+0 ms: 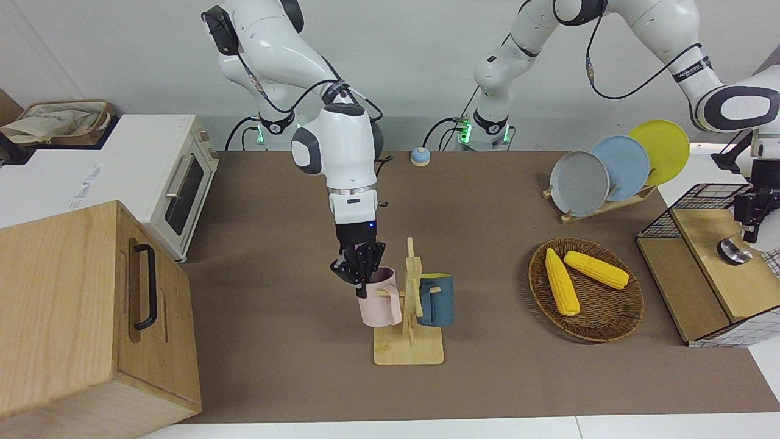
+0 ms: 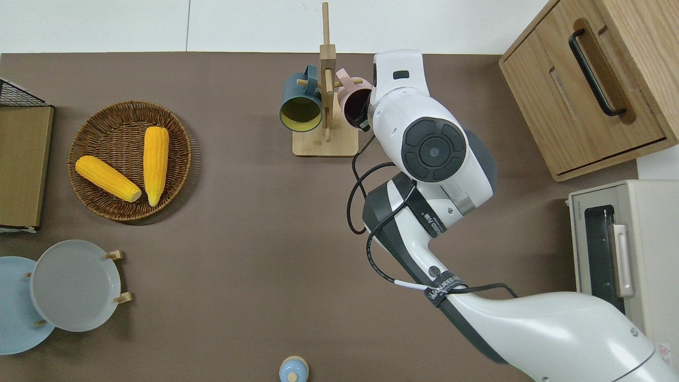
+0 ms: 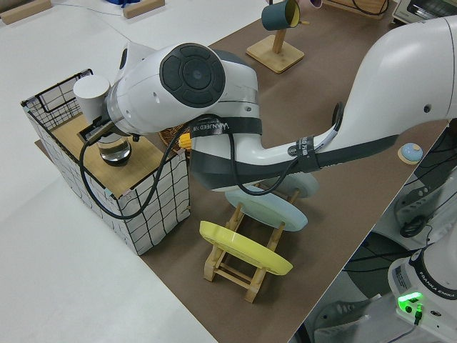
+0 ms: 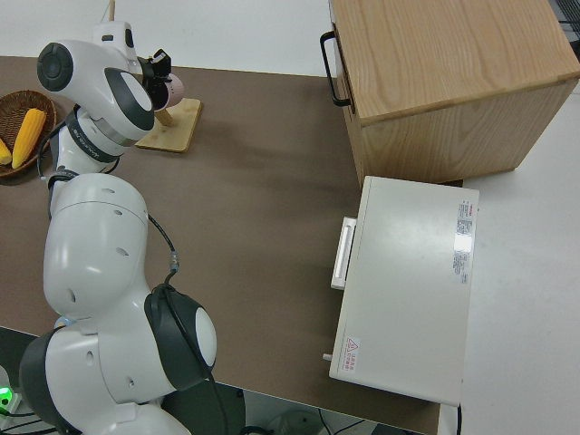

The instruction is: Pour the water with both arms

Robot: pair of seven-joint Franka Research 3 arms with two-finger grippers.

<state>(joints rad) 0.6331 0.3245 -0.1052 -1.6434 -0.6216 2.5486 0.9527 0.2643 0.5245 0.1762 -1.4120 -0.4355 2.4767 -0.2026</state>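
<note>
I see the wooden cabinet (image 1: 91, 311) and toaster oven (image 1: 177, 183) at the right arm's end. My right end effector (image 1: 361, 268) grips the pink mug's (image 1: 381, 302) rim on the mug rack (image 1: 409, 347), blue mug (image 1: 436, 299) beside it. Open bench (image 1: 274, 366) surrounds. Corn basket (image 1: 586, 292), plate rack (image 1: 603, 204) follow. Left end effector (image 1: 752, 210) hangs over the wire crate (image 1: 707, 201); its fingers I cannot tell.

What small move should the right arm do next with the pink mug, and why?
Probably lift the pink mug up and off its peg: the right tool appears to grip its rim, yet the mug hangs on the wooden rack beside the blue mug.
</note>
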